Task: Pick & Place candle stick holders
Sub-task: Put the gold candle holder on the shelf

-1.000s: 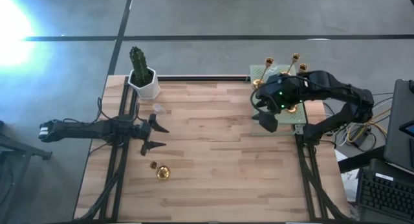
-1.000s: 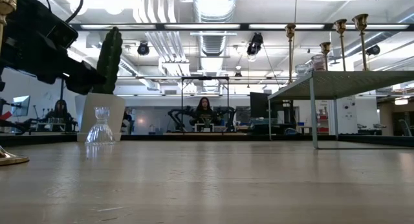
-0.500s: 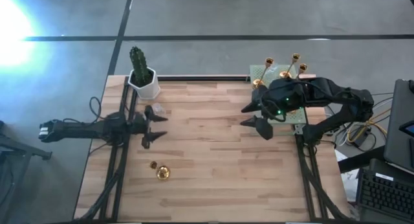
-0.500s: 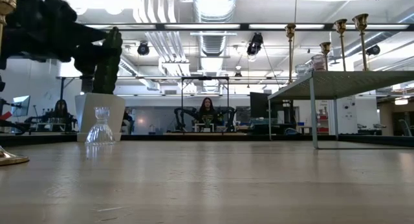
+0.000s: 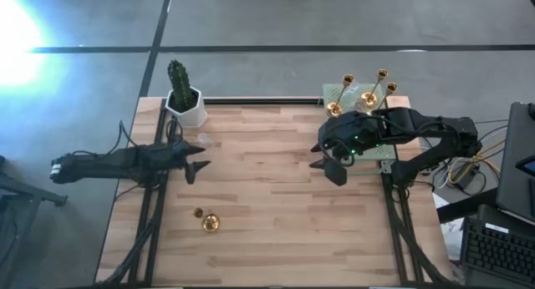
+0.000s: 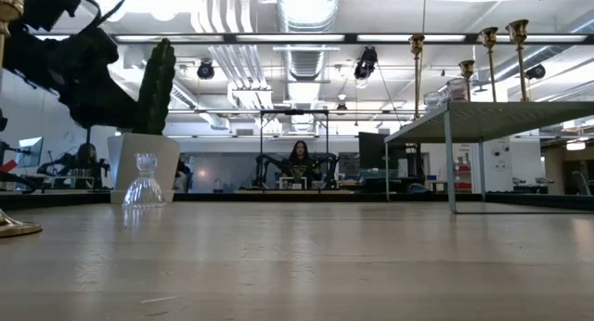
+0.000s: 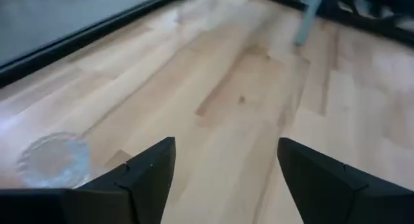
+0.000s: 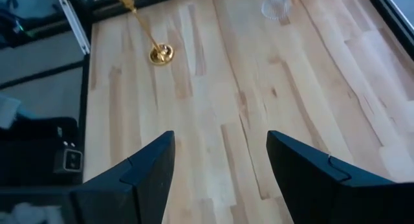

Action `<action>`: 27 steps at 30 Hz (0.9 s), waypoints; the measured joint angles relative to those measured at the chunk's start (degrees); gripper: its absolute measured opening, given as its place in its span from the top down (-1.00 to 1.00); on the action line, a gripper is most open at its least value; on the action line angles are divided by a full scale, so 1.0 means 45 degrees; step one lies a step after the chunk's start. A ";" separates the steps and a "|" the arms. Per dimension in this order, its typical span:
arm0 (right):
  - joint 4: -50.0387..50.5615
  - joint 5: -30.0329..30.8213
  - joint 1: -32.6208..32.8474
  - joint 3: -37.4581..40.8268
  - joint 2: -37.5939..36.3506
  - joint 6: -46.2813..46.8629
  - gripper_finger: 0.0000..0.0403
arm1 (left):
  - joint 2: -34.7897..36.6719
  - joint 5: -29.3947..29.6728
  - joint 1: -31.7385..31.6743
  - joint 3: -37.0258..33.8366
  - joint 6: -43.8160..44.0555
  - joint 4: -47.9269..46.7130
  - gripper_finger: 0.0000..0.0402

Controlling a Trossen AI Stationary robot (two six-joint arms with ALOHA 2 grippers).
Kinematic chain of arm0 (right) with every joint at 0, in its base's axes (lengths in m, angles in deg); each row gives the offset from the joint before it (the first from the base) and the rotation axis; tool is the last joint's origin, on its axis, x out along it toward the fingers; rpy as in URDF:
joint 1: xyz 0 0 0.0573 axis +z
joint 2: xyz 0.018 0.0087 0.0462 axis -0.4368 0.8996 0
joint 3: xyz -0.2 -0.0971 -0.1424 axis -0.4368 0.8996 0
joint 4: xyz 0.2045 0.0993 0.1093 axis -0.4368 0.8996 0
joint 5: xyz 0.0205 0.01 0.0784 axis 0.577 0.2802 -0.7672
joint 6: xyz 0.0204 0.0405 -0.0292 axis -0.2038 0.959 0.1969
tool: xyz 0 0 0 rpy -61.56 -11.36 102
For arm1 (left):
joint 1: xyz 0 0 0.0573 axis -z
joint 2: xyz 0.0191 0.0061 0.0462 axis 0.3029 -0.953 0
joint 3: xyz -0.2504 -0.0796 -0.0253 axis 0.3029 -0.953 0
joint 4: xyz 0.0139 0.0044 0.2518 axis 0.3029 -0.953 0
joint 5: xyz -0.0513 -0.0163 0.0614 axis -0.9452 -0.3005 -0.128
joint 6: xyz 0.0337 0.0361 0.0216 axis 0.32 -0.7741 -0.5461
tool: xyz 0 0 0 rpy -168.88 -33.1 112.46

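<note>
The left end effector [image 5: 199, 162] has swung a little toward the far edge over the last second. It now hangs just beside the clear glass holder [image 5: 203, 141], not touching it. Its fingers are spread wide with nothing between them, though they have started to narrow a little. The left wrist view shows the glass off to one side of the gap, not inside it, so by my reading the approach needs a final correction before any grasp.

Meanwhile the right end effector [image 5: 326, 159] has come off the raised rack [image 6: 483, 117] and out over the bare bench [image 5: 276, 239]. It is also open and empty, which suggests it has finished a placement and is heading back for more.

Counted, two holders are left on the bench:
- One tall gold holder [image 5: 209, 224], standing near the left front and well apart from both arms.
- The one clear glass holder, near the cactus pot [image 5: 188, 109].

On the rack, the low view shows more:
- Three tall gold holders [image 6: 417, 44].
- A shorter fourth gold one [image 6: 467, 69].
- A pinkish glass [image 6: 456, 87] and what looks like a clear one beside it (too small to be sure).

There is one cactus, which is not part of the job. Most of the task looks done.
</note>
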 joint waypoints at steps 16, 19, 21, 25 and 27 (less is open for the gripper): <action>-0.0185 -0.0043 0.0058 0.0295 0.0010 -0.0223 -0.14 | -0.0103 -0.2425 0.1205 -0.0009 0.5527 -0.3105 -0.14; -0.0185 -0.0034 0.0058 0.0299 0.0010 -0.0392 -0.15 | -0.0100 -0.3970 0.1737 -0.0017 0.5783 -0.2837 -0.14; -0.0189 -0.0021 0.0058 0.0297 0.0005 -0.0584 -0.14 | -0.0098 -0.4780 0.2209 -0.0017 0.5955 -0.2670 -0.14; -0.0194 -0.0014 0.0058 0.0299 0.0005 -0.0707 -0.12 | -0.0098 -0.5256 0.3491 -0.0042 0.6260 -0.2586 -0.14; -0.0190 -0.0009 0.0058 0.0318 0.0000 -0.0661 -0.12 | -0.0098 -0.5251 0.4252 -0.0046 0.6710 -0.2350 -0.14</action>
